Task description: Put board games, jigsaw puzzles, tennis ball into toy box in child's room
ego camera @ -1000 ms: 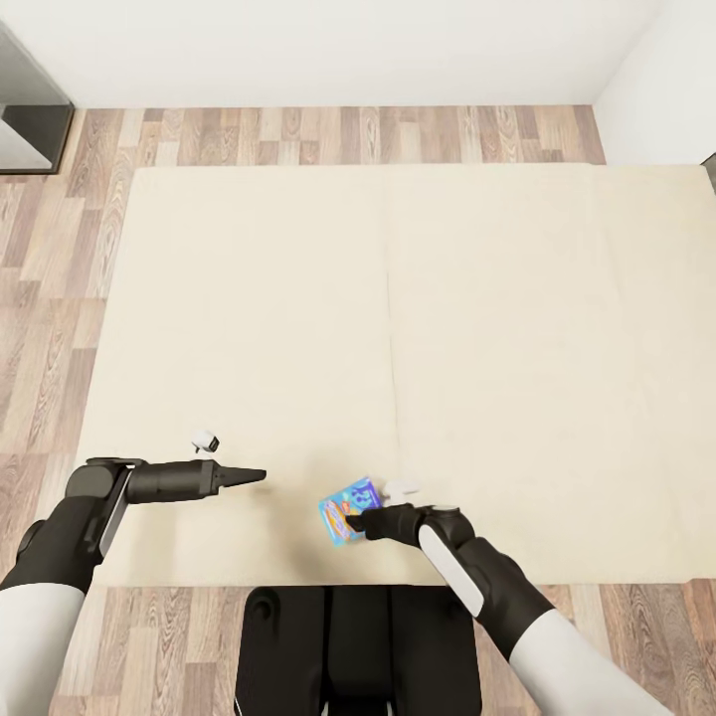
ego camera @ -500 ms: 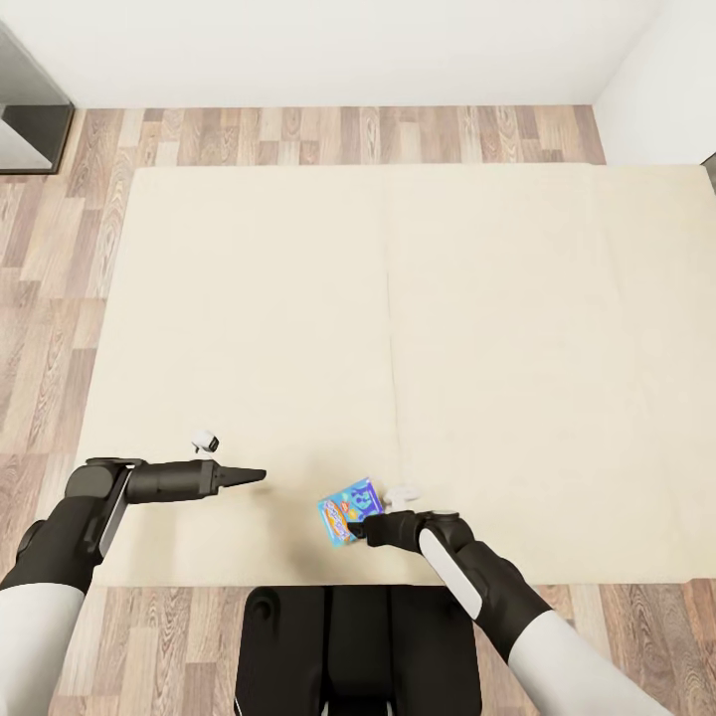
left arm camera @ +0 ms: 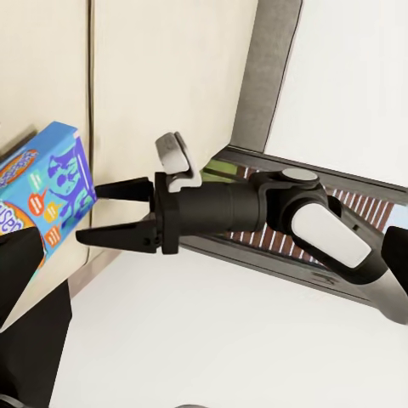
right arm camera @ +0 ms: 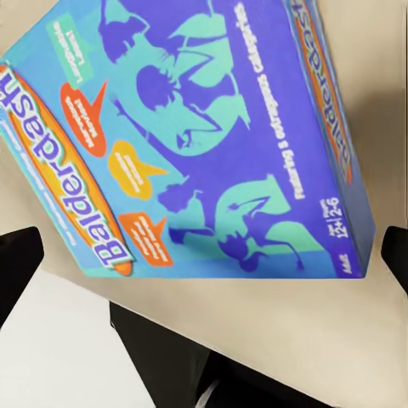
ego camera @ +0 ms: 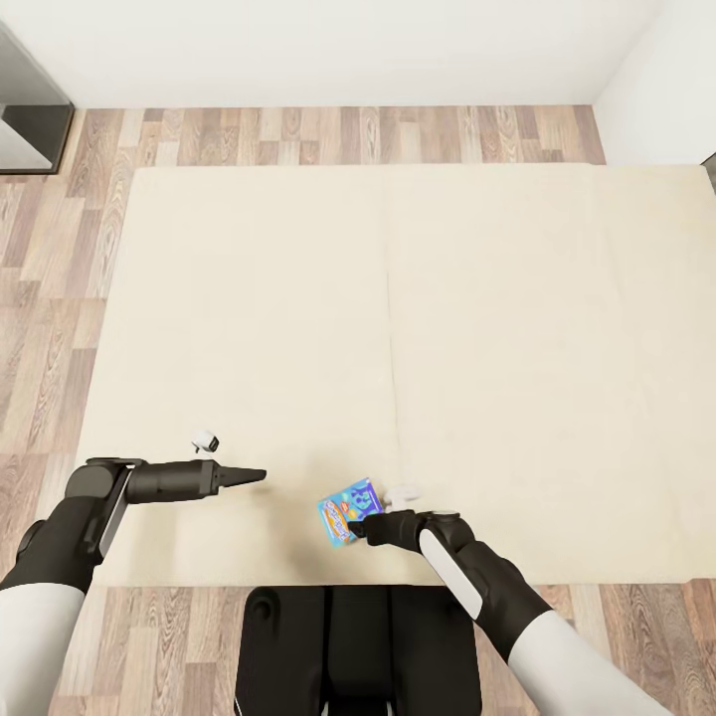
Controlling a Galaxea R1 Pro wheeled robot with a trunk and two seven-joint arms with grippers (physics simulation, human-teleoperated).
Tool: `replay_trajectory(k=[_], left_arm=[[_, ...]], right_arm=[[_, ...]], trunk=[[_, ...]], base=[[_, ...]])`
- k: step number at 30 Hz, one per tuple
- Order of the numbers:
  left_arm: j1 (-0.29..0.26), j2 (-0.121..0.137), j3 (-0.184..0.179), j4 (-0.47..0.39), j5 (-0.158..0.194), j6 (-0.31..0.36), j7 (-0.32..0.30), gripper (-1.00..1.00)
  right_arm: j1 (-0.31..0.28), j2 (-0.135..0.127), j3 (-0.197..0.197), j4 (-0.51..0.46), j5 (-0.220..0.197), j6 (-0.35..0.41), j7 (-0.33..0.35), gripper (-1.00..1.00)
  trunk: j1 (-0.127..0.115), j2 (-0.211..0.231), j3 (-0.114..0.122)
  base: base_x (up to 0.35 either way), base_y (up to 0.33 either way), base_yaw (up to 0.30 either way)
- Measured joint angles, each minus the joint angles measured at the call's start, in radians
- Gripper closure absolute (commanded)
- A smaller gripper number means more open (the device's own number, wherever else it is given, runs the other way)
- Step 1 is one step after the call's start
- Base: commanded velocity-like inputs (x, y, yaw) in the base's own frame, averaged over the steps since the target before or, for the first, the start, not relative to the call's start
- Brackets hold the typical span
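Small blue board game (ego camera: 350, 508) lies flat on the bed (ego camera: 398, 298), close to the near edge, right in front of my base. My right gripper (ego camera: 359, 528) sits at its near corner; in the left wrist view the right gripper (left arm camera: 102, 212) shows both fingers spread, nothing between them, tips just beside the box edge (left arm camera: 51, 191). Whether a tip touches the box I cannot tell. My left gripper (ego camera: 254, 476) hangs over bare mattress well to the left; its fingers look spread wide open from the left wrist view, empty, though I can't fully confirm. Judging by looks: thin, stiff card box, light, glossy print so likely slippery, and lying flush on a soft mattress, so there is little to get under. Best hold, I reckon, is across a short edge, one finger pressed into the mattress beneath. In the right wrist view the box face (right arm camera: 195, 136) is cropped at the edges; its thickness is hard to gauge.
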Motion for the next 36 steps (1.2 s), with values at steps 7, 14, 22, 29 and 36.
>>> replay_trajectory(k=[7,14,22,29,36], left_arm=[[0.0,0.001,0.0,0.0,0.0,0.0,0.0,-1.0],[0.0,0.0,-0.001,0.001,0.0,0.0,0.0,-1.0],[0.0,-0.001,-0.001,0.002,0.0,0.0,0.0,-1.0],[0.0,-0.001,-0.001,0.002,0.0,0.0,0.0,-1.0],[0.0,-0.001,-0.001,0.002,0.0,0.0,0.0,-1.0]], right_arm=[[0.0,0.003,0.001,-0.003,0.002,-0.008,-0.006,-1.0],[0.0,-0.001,0.0,-0.008,0.002,-0.011,-0.007,-1.0],[0.0,-0.003,-0.01,-0.012,0.002,-0.012,-0.008,-1.0],[0.0,-0.001,-0.013,-0.013,0.004,-0.012,-0.009,-1.0],[0.001,-0.002,-0.014,-0.011,0.004,-0.038,-0.009,-1.0]], trunk=[[0.0,0.0,0.0],[0.0,0.0,0.0],[0.0,0.0,0.0],[0.0,0.0,0.0],[0.0,0.0,0.0]], base=[[0.0,0.0,0.0],[0.0,0.0,0.0],[0.0,0.0,0.0],[0.0,0.0,0.0],[0.0,0.0,0.0]])
